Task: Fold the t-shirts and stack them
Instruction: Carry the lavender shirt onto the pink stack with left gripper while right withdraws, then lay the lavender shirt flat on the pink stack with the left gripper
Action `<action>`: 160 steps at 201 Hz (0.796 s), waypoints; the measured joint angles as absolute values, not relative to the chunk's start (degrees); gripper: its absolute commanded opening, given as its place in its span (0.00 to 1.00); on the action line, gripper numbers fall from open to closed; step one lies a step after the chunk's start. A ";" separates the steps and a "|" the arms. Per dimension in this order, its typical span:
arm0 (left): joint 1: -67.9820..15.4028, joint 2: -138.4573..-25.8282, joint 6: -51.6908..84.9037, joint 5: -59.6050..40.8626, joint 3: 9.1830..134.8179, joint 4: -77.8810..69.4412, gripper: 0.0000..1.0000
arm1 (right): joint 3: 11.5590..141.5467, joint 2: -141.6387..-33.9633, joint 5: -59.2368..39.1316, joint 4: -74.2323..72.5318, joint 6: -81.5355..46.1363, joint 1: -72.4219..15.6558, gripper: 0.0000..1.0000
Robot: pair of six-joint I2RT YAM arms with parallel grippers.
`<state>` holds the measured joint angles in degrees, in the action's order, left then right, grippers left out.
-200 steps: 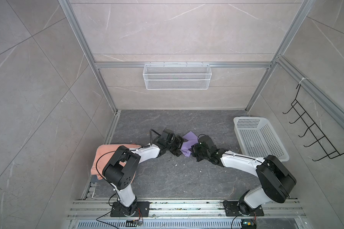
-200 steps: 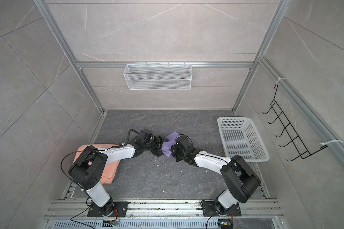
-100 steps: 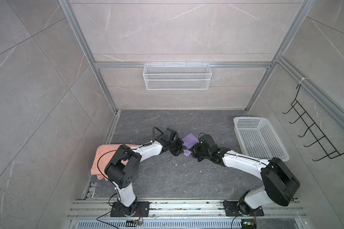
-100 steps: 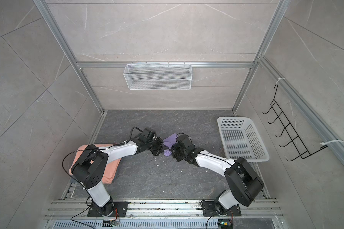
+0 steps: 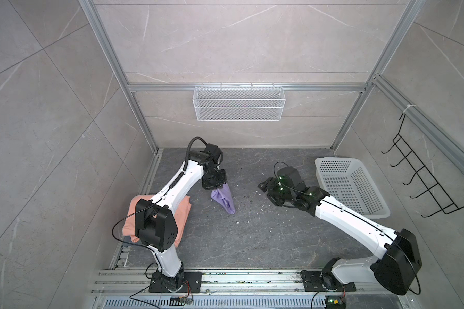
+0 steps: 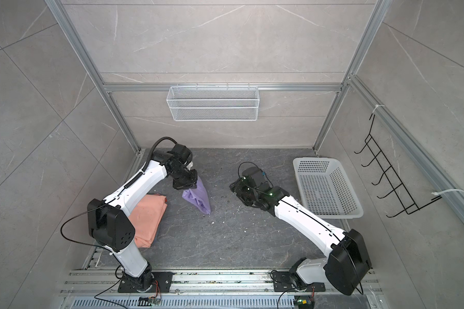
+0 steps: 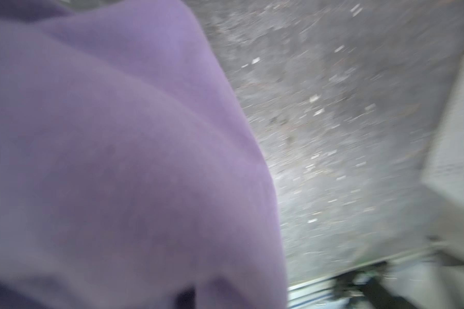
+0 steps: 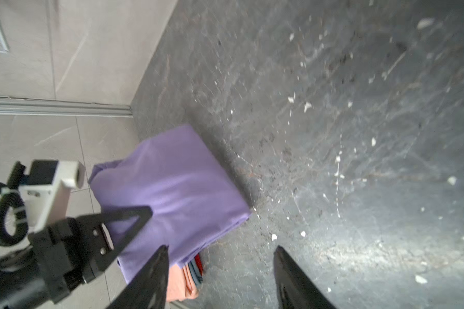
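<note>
Since a second ago the grippers, then together at mid-floor, have parted. The left gripper is clamped on the upper edge of the folded lavender t-shirt, which hangs slanting down toward the dark stone floor. The right gripper has backed toward the white basket, jaws apart and empty. The salmon t-shirt lies beside the left arm, well apart from the right, so the stacking carry looks to be the left arm's.
</note>
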<state>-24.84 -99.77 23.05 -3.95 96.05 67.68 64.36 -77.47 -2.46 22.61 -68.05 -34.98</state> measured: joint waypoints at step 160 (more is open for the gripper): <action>-12.12 -76.86 12.73 12.29 93.27 86.72 0.00 | 77.45 -83.94 -1.06 27.07 -49.21 -10.70 0.92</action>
